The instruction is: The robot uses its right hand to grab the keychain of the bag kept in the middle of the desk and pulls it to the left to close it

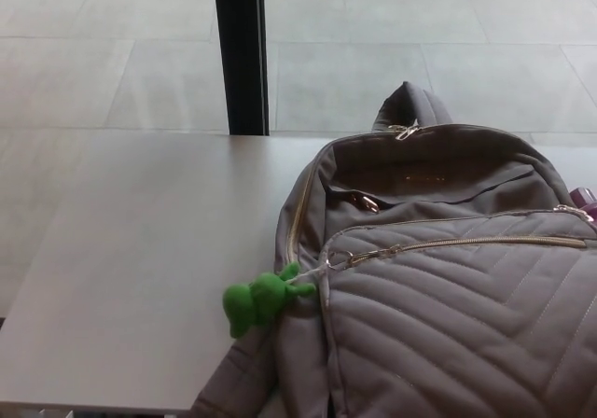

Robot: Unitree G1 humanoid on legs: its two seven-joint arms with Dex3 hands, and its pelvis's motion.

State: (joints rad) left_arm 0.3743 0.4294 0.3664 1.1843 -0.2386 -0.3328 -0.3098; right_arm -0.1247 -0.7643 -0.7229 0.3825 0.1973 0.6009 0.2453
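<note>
A grey quilted fabric backpack (448, 306) lies flat on its back on the pale grey tabletop (140, 269). Its front panel faces up, which leaves the zips open to reach from above. Its looped carry handle (412, 105) points away, toward the far edge.

The small green plush toy keychain (261, 299) sits at the bag's left side. It is tied by a thin cord to a metal ring (338, 259) at the left end of the gold-toothed front pocket zip (466, 243). The toy rests partly on the bag's edge and partly on the tabletop, where a slack pull would drop it. The teeth look joined along the whole line, so I judge this pocket to be closed.

Neither the right hand nor the left hand shows, so whether their fingers are spread or pressed together cannot be told.

By count there is one backpack, one green toy and one carry handle. Three gold zip lines are visible, and there are two further metal pulls, one near the handle and one on the dark upper pocket. One black upright post (241, 49) stands behind the tabletop, and one small maroon object (586, 197) peeks out at the right edge.
</note>
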